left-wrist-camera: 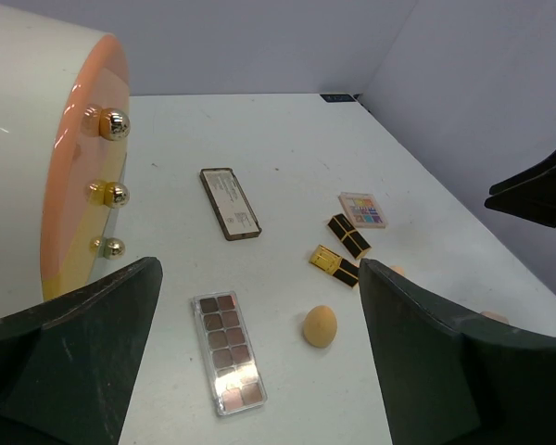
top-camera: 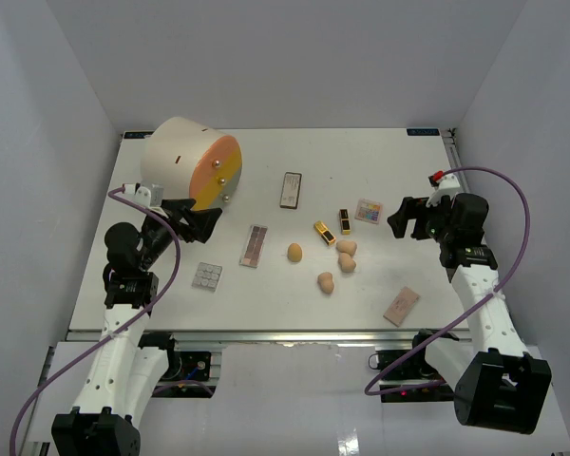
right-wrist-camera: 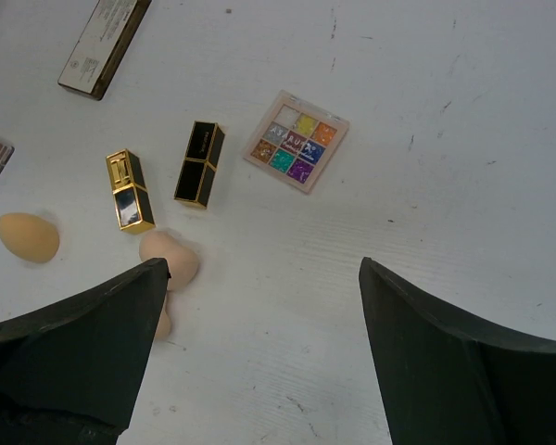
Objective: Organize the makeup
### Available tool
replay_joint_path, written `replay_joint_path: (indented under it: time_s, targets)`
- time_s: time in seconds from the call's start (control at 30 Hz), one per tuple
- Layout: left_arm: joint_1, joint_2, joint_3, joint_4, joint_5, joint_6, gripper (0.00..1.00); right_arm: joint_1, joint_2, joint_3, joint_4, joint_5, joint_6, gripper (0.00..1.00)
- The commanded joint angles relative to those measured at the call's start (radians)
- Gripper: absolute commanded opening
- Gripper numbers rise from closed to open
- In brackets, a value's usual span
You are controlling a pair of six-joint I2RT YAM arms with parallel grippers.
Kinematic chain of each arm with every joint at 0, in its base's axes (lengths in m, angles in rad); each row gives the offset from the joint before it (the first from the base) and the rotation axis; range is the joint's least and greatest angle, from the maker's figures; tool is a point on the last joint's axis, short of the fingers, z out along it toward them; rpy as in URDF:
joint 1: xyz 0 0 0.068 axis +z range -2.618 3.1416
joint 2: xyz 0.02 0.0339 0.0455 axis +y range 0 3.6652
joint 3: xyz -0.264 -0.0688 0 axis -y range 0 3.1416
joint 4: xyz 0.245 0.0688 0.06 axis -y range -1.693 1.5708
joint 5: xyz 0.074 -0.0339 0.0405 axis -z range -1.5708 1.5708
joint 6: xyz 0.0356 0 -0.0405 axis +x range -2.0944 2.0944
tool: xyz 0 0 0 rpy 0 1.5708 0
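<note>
Across the middle of the desk [top-camera: 266,304], the top view shows the makeup loose: four sponges [top-camera: 326,281], two lipstick tubes [top-camera: 324,232] and flat palettes [top-camera: 291,189], with the drawer cylinder [top-camera: 185,161] at the far left corner. In the left wrist view, the left end effector [left-wrist-camera: 259,278] hangs released and empty, the brown palette [left-wrist-camera: 229,363] framed below it. In the right wrist view, the right end effector [right-wrist-camera: 264,269] is likewise released, near the multicolour palette [right-wrist-camera: 296,141]. A flat palette probably needs a low, square pinch across its short width.

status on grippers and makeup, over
Left gripper open, empty, beside drawer cylinder. Right gripper open, empty, near multicolour palette. Sponges, lipsticks, palettes scattered on table, none grasped.
</note>
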Motion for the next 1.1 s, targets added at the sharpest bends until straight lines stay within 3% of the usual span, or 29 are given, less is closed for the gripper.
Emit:
replay_joint_path:
  time_s: [0.0,0.2,0.33,0.53,0.7,0.87,1.07]
  targets:
    - [-0.003,-0.005,0.018,0.012,0.011,0.011,0.98,-0.002,-0.028,0.018,0.057,-0.041,-0.009,0.9]
    - [-0.003,-0.007,0.018,0.01,0.012,0.01,0.98,-0.002,-0.068,-0.039,0.079,-0.249,-0.134,0.9]
    - [-0.002,-0.009,0.018,0.009,0.012,0.011,0.98,0.001,-0.091,-0.076,0.094,-0.479,-0.229,0.9]
    - [-0.004,-0.005,0.017,0.009,0.012,0.012,0.98,0.052,-0.026,-0.001,0.003,-0.544,-0.417,0.9]
    - [-0.004,0.005,0.029,-0.012,-0.011,0.014,0.98,0.25,0.203,0.279,-0.079,-0.417,-0.346,0.9]
    - [-0.004,-0.014,0.037,-0.053,-0.085,0.024,0.98,0.485,0.554,0.649,-0.153,-0.305,-0.143,0.99]
    - [-0.004,-0.024,0.051,-0.135,-0.172,0.061,0.97,0.629,0.94,1.121,-0.201,-0.308,0.142,0.9]
